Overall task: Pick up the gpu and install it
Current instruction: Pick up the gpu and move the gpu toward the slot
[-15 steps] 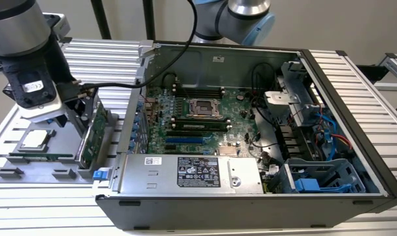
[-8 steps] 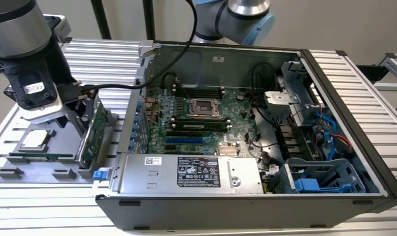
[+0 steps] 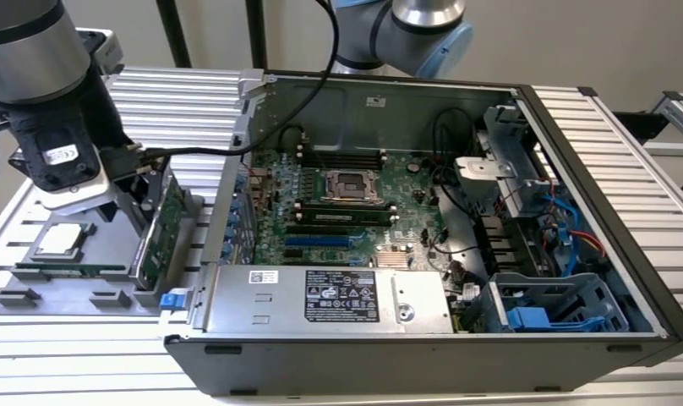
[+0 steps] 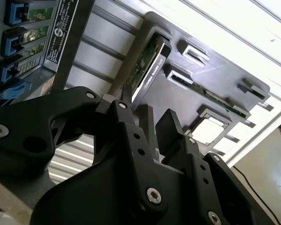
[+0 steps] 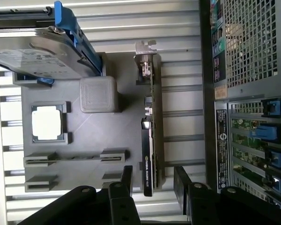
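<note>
Your gripper (image 5: 153,174) hangs wide open over the gpu (image 5: 148,154), one finger to each side of the card, which stands on edge in the grey tray (image 5: 124,136) beside the open case (image 3: 319,364).

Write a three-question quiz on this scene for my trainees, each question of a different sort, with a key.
1. True or false: the gpu stands on edge in a tray outside the case.
2. The claw is: A) shut on the gpu; B) open over the gpu; C) shut on nothing.
3. Fill in: the drive has ____ rails.
Key: 1 true; 2 B; 3 blue.
</note>
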`<state>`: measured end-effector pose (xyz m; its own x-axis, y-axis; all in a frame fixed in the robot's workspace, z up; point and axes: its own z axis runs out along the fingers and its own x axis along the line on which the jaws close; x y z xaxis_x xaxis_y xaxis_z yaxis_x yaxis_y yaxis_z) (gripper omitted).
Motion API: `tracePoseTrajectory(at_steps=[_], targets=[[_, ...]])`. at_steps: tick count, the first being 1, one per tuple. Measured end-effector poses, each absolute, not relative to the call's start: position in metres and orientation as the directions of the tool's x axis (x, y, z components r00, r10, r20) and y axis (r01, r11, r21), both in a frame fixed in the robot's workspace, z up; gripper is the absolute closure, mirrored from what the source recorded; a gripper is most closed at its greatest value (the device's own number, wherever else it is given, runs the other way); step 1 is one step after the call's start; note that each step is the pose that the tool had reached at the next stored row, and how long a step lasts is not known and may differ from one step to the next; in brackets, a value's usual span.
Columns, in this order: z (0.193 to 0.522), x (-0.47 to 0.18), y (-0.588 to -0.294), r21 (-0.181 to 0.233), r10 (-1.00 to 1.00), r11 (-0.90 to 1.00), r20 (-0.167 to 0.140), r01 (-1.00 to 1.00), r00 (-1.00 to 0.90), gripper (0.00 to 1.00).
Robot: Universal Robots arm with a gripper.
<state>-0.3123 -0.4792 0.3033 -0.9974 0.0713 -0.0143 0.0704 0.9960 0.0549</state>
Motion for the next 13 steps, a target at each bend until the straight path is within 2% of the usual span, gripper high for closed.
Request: tracePoseTrajectory(at_steps=[13], targets=[[0.2945, -0.3123, -0.4792, 0.055, 0.071, 0.996, -0.014, 0.071, -0.997, 0.0]])
